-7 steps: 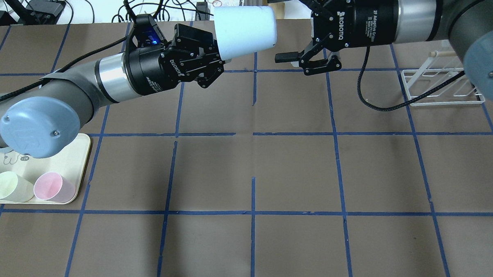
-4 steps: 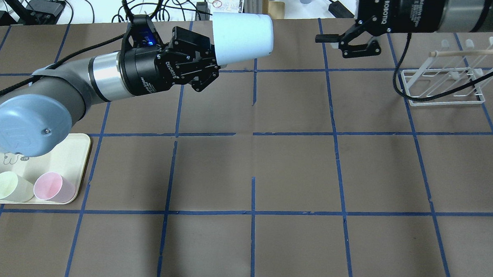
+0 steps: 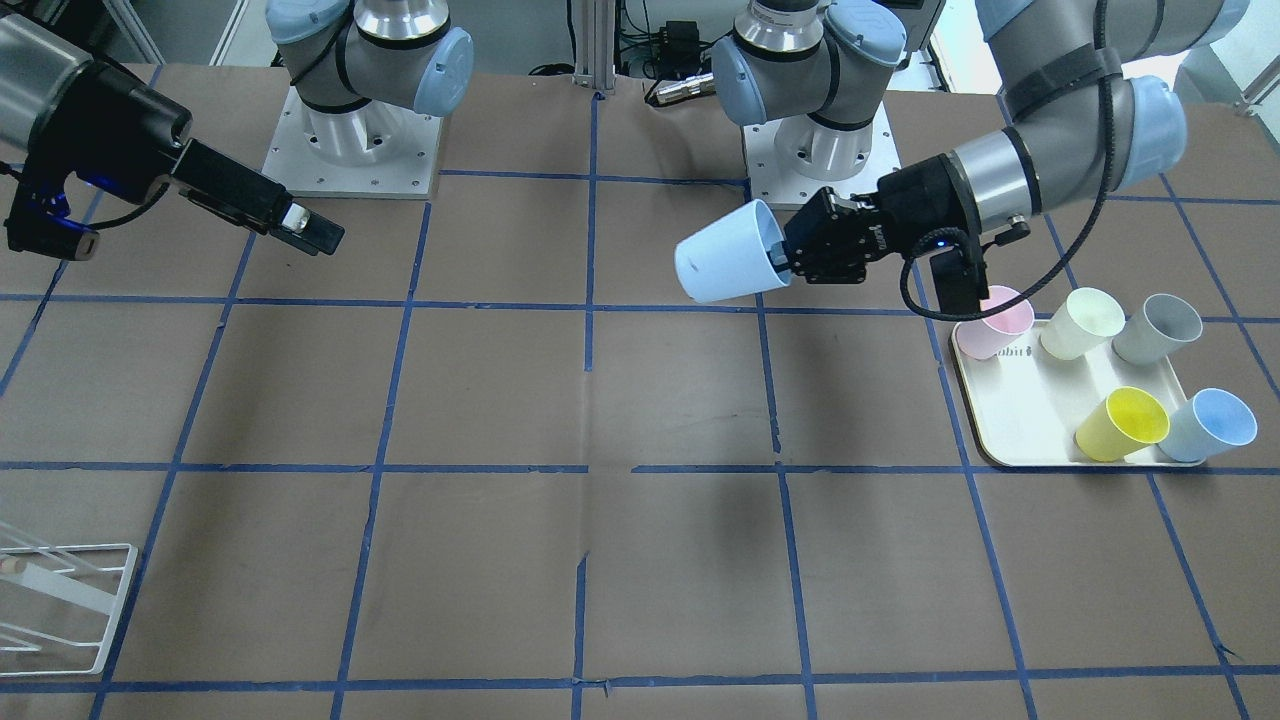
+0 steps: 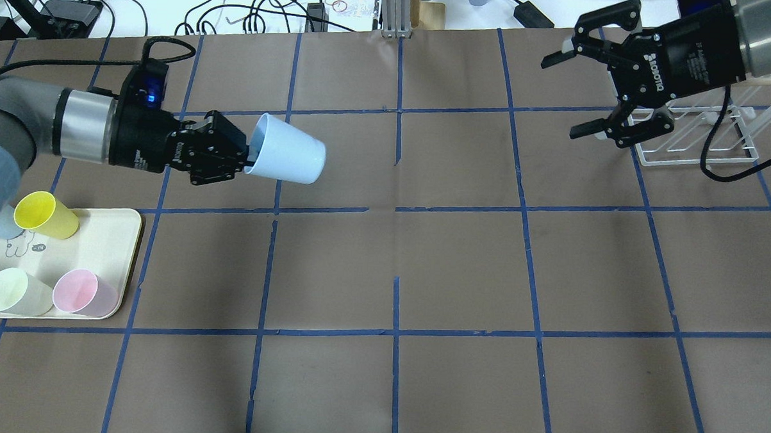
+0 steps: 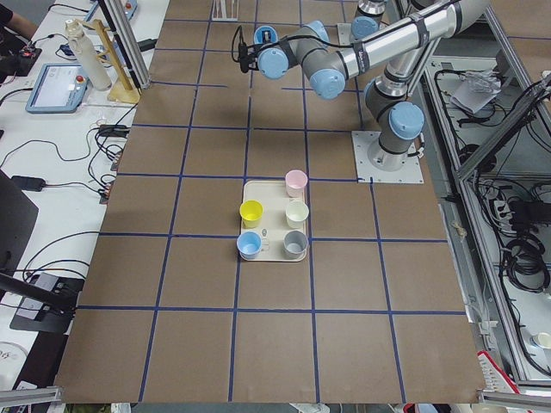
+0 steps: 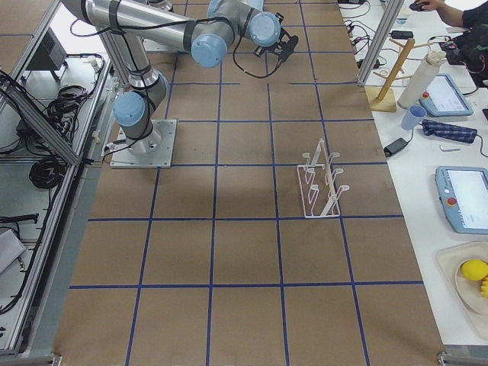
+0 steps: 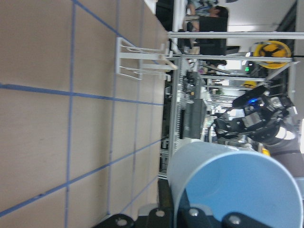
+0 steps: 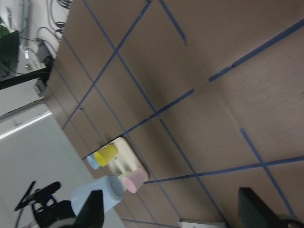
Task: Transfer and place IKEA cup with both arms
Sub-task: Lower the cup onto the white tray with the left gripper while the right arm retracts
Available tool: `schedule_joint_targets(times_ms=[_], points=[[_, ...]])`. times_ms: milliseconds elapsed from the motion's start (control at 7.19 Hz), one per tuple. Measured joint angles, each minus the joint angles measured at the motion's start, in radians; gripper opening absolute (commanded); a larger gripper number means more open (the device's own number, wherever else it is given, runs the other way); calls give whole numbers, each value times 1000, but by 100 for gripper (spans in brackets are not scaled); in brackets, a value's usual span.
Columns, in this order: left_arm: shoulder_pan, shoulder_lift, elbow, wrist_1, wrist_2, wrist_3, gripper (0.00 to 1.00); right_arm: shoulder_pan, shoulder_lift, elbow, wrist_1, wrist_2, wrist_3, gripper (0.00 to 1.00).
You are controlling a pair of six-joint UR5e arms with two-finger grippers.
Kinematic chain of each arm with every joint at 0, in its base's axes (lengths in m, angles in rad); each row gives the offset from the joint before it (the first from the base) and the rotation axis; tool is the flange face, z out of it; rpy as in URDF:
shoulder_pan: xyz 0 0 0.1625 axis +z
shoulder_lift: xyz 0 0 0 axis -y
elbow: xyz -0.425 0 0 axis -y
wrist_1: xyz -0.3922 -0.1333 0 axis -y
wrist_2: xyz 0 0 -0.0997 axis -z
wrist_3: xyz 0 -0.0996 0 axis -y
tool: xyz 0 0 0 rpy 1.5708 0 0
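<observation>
The IKEA cup (image 4: 286, 156) is pale blue and lies sideways in the air, its base toward the table's middle. My left gripper (image 4: 245, 157) is shut on the cup's rim, one finger inside the mouth. The same grasp shows in the front view, cup (image 3: 728, 266) and left gripper (image 3: 790, 260). The left wrist view shows the cup's blue inside (image 7: 237, 190). My right gripper (image 4: 564, 96) is open and empty, well to the cup's right, near the rack. In the front view the right gripper (image 3: 318, 236) hangs over the table's far side.
A cream tray (image 4: 106, 235) at the left front holds a yellow cup (image 4: 44, 215), a pale green cup (image 4: 6, 290) and a pink cup (image 4: 80, 292); a grey cup (image 3: 1160, 328) and another blue cup (image 3: 1215, 423) show in the front view. A white wire rack (image 4: 696, 143) stands at the back right.
My left arm has drawn back to the left and down with the cup still in its gripper. My right gripper has moved away to the right, toward the rack, and stays open.
</observation>
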Motion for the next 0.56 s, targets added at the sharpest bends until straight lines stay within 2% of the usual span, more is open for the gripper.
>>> schedule_joint_targets(times_ms=[417, 556], points=[[66, -71, 91, 208, 531, 13, 0, 36, -88, -12, -15, -408, -3, 100], [79, -120, 122, 270, 659, 45, 0, 76, -97, -14, -26, -521, -3, 100]])
